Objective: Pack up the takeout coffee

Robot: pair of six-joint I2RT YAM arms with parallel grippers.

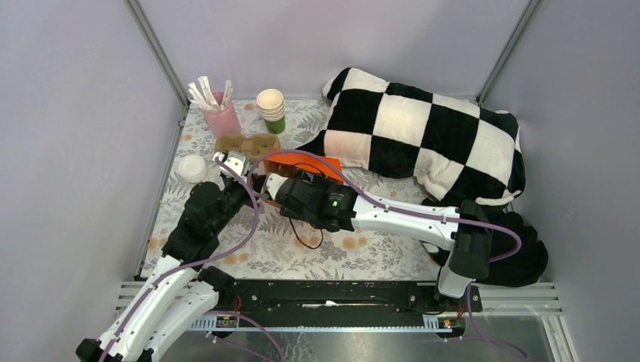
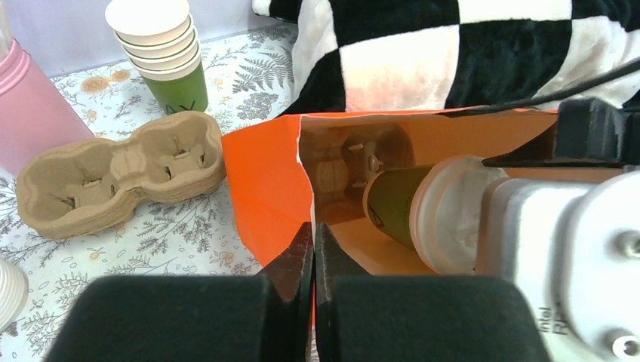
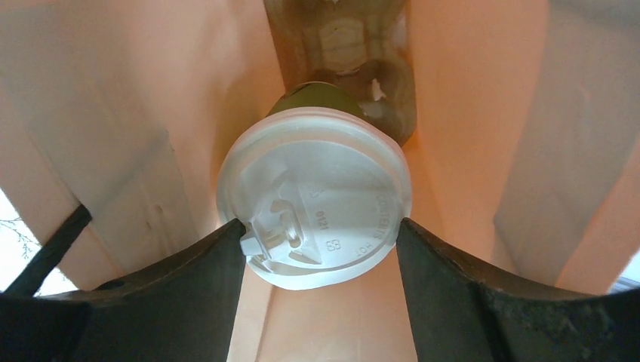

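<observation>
Floral tabletop carries an orange bag on its side, its lip clenched by the left end effector while the right end effector grasps the coffee by the lid inside it, best eased straight toward the carrier at twelve o'clock, which the overhead view hides.

Takeout coffee: cup body largely hidden behind its lid in right wrist view; masked from above by the right arm. Pink container and loose lid are cut off at left wrist view's left edge.
</observation>
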